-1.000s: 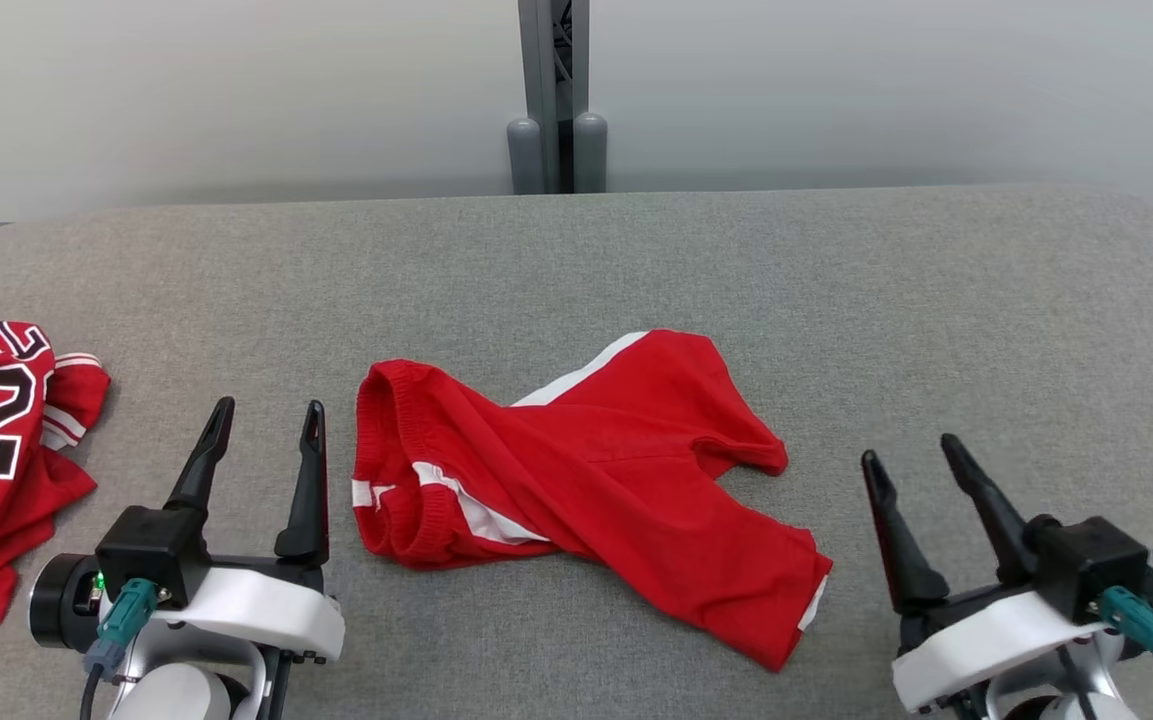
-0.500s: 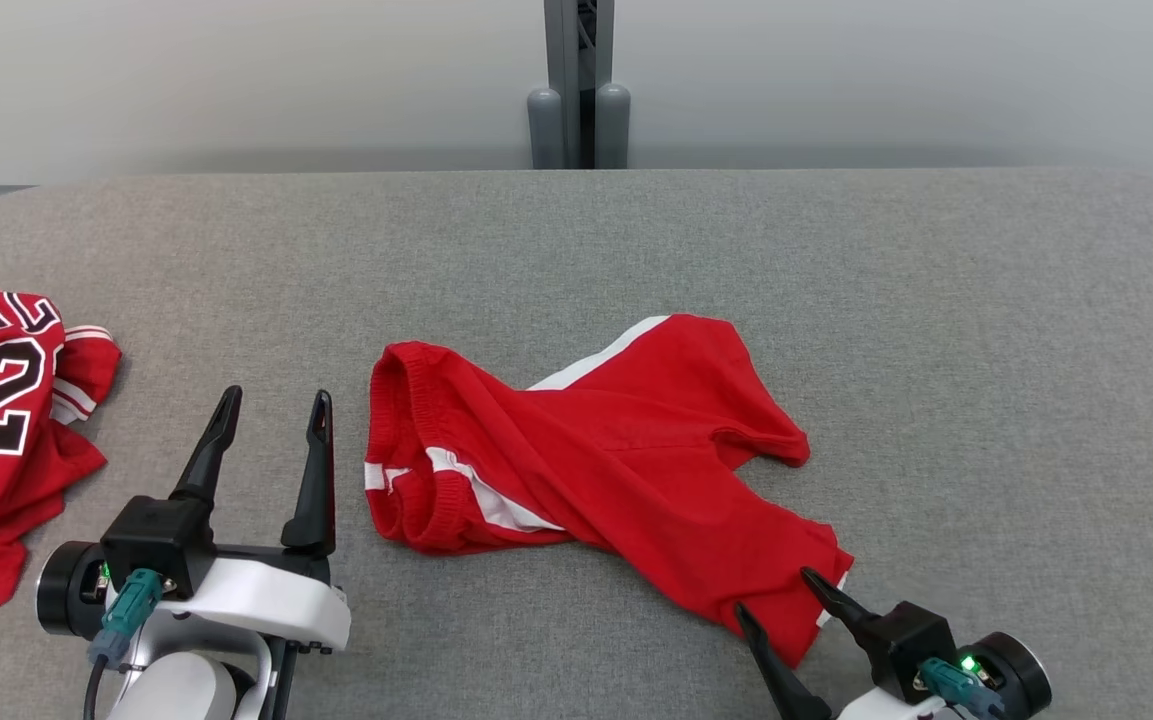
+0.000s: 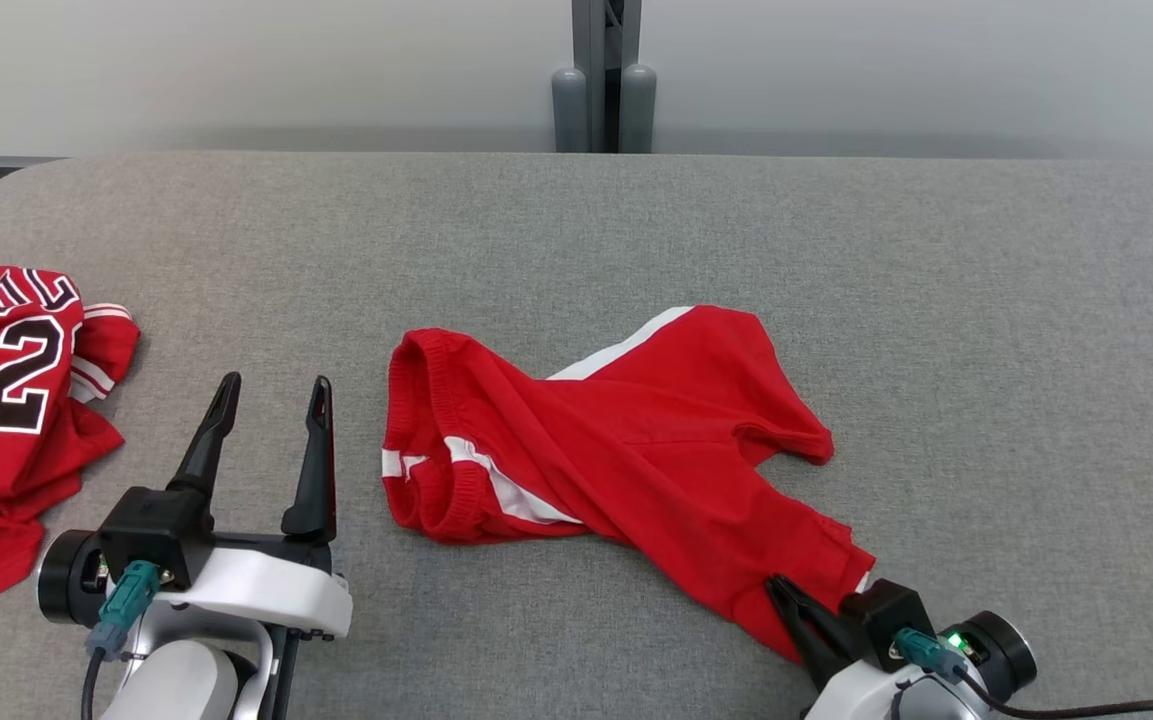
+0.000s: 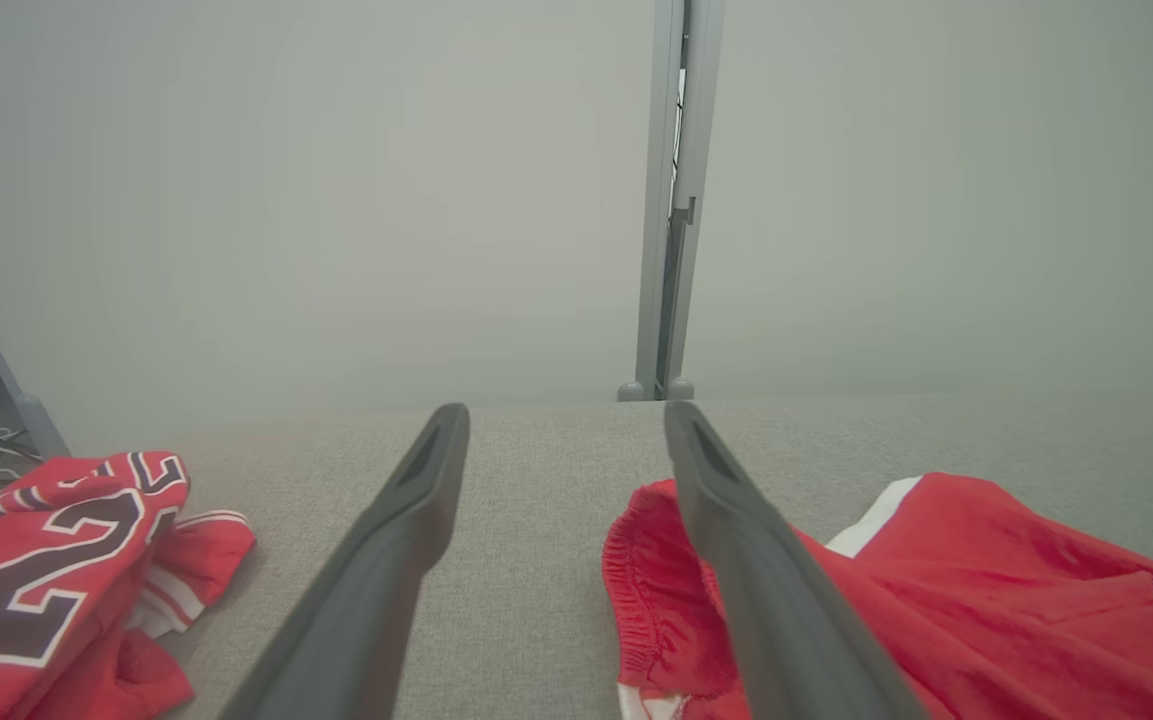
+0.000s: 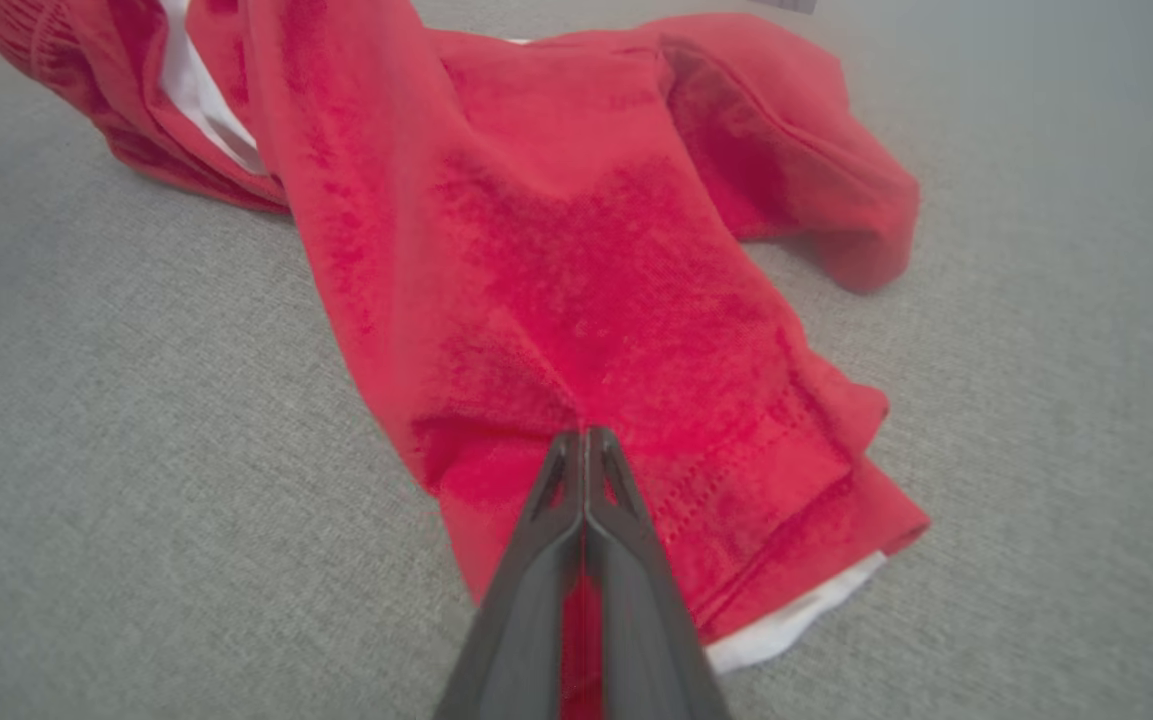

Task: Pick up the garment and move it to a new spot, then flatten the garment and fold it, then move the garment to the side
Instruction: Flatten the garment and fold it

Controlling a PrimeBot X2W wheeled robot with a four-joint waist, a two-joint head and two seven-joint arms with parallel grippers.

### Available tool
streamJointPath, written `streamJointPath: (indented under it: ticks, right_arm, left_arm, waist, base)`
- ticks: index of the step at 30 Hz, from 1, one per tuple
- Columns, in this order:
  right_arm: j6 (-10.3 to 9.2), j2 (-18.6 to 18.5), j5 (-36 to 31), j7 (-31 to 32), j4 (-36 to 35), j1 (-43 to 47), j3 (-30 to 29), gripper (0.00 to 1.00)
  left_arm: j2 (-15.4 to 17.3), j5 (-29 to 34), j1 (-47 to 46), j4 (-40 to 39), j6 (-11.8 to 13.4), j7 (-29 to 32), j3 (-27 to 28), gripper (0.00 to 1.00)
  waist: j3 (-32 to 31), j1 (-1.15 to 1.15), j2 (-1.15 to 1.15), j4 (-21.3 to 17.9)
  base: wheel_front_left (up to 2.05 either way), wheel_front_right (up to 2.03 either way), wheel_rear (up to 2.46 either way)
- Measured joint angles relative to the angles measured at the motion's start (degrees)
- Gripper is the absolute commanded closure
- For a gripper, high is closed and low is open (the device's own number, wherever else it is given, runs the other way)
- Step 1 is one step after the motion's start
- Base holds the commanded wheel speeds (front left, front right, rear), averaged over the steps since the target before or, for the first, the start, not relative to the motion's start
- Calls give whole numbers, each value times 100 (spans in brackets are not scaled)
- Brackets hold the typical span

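The garment (image 3: 636,450) is a crumpled red piece with white stripes, lying mid-table on the grey surface (image 3: 886,250). My right gripper (image 3: 781,590) sits at its near right corner, shut on the red fabric near the hem. In the right wrist view the right gripper (image 5: 584,437) has its fingers pressed together, with a pinch of the garment (image 5: 586,270) between them. My left gripper (image 3: 274,383) stands open just left of the garment, holding nothing. In the left wrist view the left gripper (image 4: 566,412) points along the table, and the garment's ribbed edge (image 4: 656,590) lies beside its right finger.
A second red jersey (image 3: 6,400) with dark white-outlined lettering lies bunched at the table's left edge, also seen as the jersey (image 4: 56,560) in the left wrist view. A grey post (image 3: 604,90) stands behind the table's far edge. Bare grey surface lies to the right and far side.
My right gripper has moved in to the garment's near right corner and shut on the fabric. The head camera has shifted, so the whole scene sits further right. The left gripper stays open.
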Motion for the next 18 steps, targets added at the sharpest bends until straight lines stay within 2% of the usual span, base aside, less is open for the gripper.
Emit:
streamJointPath:
  ticks: [6,10,18]
  right_arm:
    - [0,-1,154,-214,-56,-169,-55,100]
    - [0,-12,201,-397,-608,-255,-211,100]
    - [0,-86,210,-277,-1548,-546,-641,100]
  left_arm:
    - [-23,-8,-1,-1,1,-37,33,0]
    - [-35,-14,1,-9,10,-53,54,0]
    - [-56,-14,1,-21,9,-68,65,0]
  waist:
    - [26,0,0,-17]
    - [23,0,0,-57]
    - [27,0,0,-141]
  base:
    - [0,0,0]
    - [0,0,0]
    - [0,0,0]
